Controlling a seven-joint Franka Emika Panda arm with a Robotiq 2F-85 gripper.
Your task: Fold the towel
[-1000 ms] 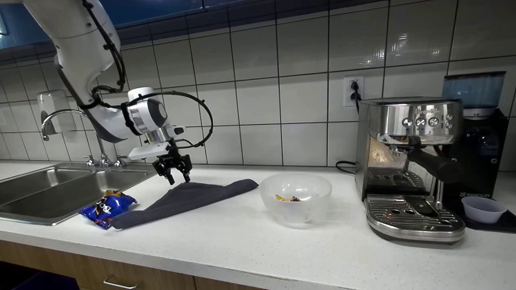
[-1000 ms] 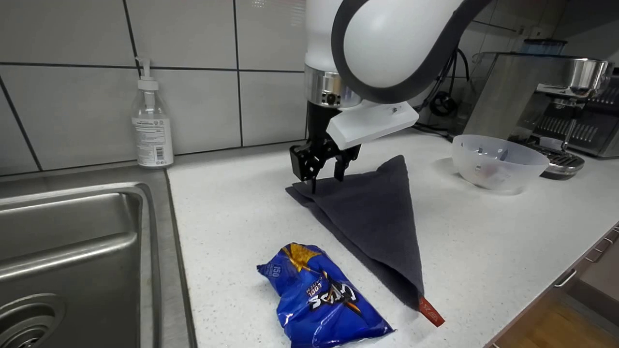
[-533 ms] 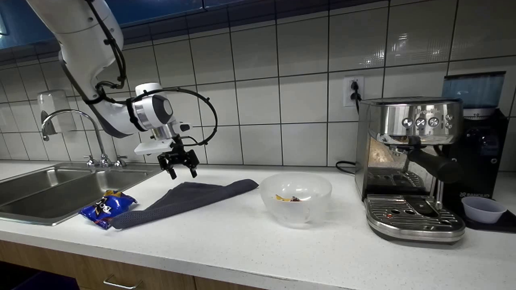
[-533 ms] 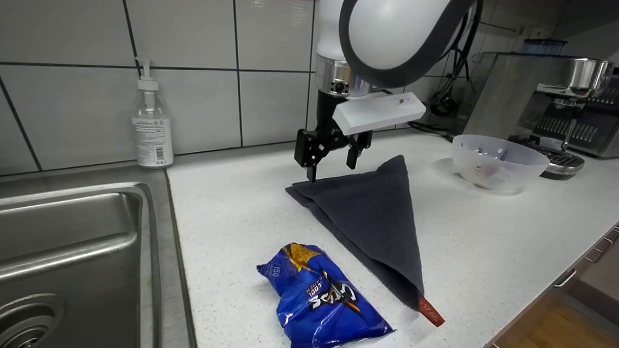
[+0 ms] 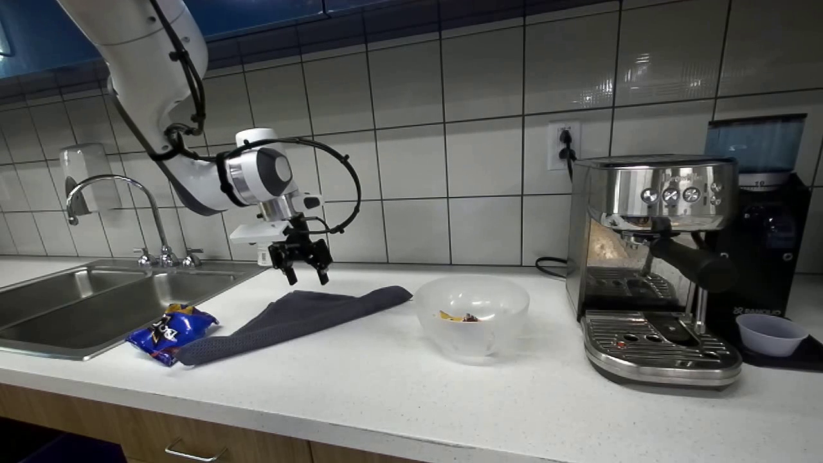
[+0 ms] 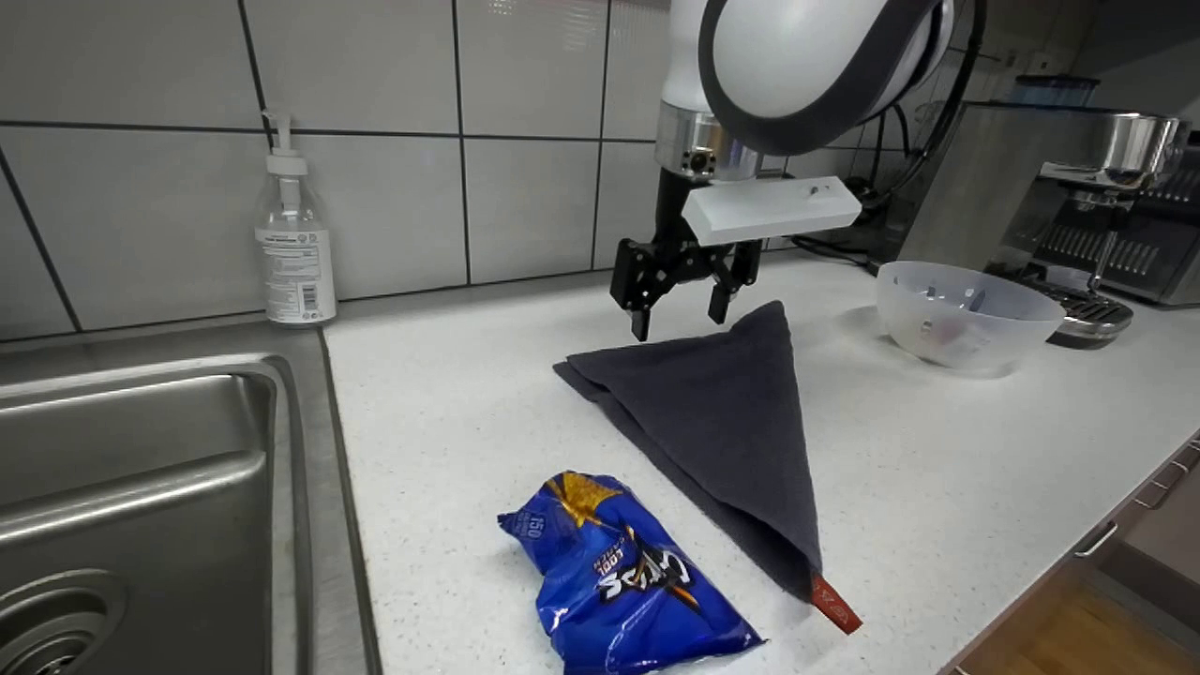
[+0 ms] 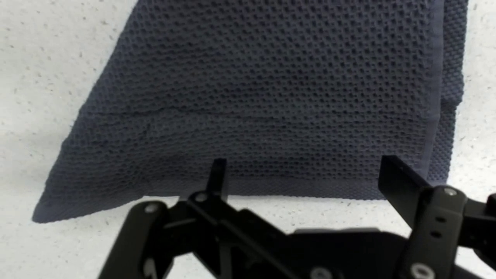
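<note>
The dark grey towel (image 5: 302, 321) lies on the white counter. In an exterior view the towel (image 6: 722, 412) shows as a folded wedge with stacked layers along its left edge and a red tag (image 6: 836, 603) at its near corner. My gripper (image 5: 308, 278) is open and empty, above the towel's far edge by the wall; it also shows in an exterior view (image 6: 681, 323). In the wrist view the towel (image 7: 263, 97) fills the upper middle. The open fingers (image 7: 304, 159) straddle a stretch of its straight hemmed edge from above, and the right finger is near the towel's right corner.
A blue chip bag (image 6: 637, 581) lies beside the towel's near end, by the sink (image 6: 328, 469). A translucent bowl (image 5: 476, 337) with small items stands right of the towel. A coffee machine (image 5: 662, 193) is farther right. A soap bottle (image 6: 295, 262) stands at the wall.
My gripper has risen off the towel and moved right along its far edge. The fingers have spread wider since one second ago. The towel has not moved.
</note>
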